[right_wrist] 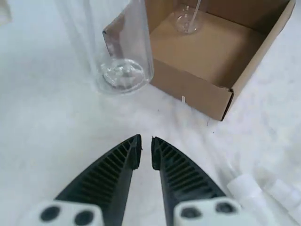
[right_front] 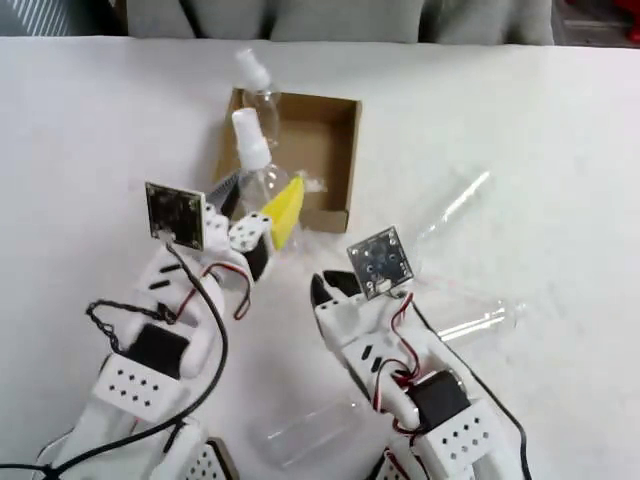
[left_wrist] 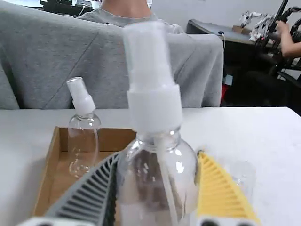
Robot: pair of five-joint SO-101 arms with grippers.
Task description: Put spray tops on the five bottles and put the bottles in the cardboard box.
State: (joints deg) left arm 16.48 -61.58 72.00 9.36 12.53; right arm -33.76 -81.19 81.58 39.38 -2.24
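My left gripper [right_front: 258, 195] [left_wrist: 157, 160], with one grey and one yellow finger, is shut on a clear bottle [right_front: 262, 178] [left_wrist: 155, 179] that carries a white spray top [left_wrist: 151, 89]. It holds the bottle upright by the near corner of the cardboard box [right_front: 330, 150] [right_wrist: 207, 52]; the bottle's base [right_wrist: 121, 73] stays outside the box wall. A second capped bottle [right_front: 256, 88] [left_wrist: 83, 136] stands in the box. My right gripper [right_front: 322, 288] [right_wrist: 146, 150] rests low over bare table just short of the box, black fingers slightly open, holding nothing.
Three uncapped clear bottles lie on the table: one right of the box [right_front: 455, 205], one beside the right arm [right_front: 480, 320], one between the arms' bases [right_front: 305, 430]. Loose white spray tops [right_wrist: 248, 188] lie near the right gripper.
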